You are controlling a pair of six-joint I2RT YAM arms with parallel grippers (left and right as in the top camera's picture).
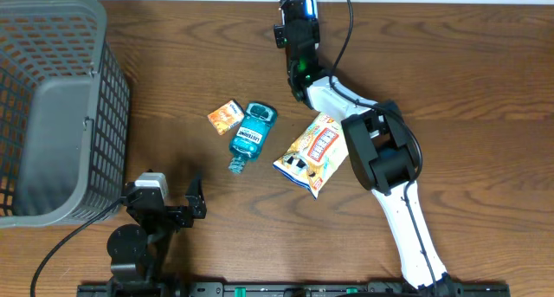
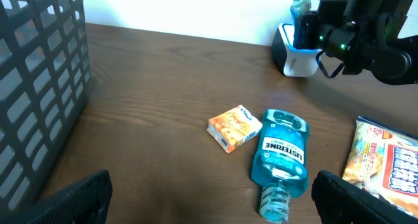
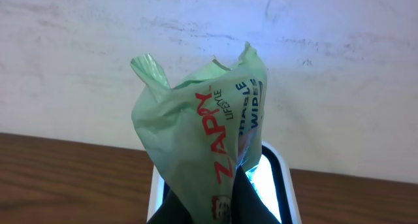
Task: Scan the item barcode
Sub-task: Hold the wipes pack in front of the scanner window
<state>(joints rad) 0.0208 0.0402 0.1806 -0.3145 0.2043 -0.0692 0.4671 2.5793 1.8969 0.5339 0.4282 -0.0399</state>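
My right gripper (image 3: pixel 225 204) is shut on a green packet of wipes (image 3: pixel 202 136) with red "ZAPPY" lettering, holding it upright. Directly below the packet stands the white barcode scanner (image 3: pixel 277 181) with its window lit. In the left wrist view the scanner (image 2: pixel 295 57) sits at the table's far edge, with the packet's top (image 2: pixel 301 4) just above it and the right arm beside it. Overhead, the right gripper (image 1: pixel 291 3) is at the back edge. My left gripper (image 2: pixel 212 209) stands open and holds nothing near the front left (image 1: pixel 177 209).
A blue Listerine bottle (image 1: pixel 249 134) lies mid-table, cap toward the front. An orange box (image 1: pixel 226 116) lies to its left and a yellow snack bag (image 1: pixel 314 151) to its right. A grey mesh basket (image 1: pixel 52 106) fills the left side.
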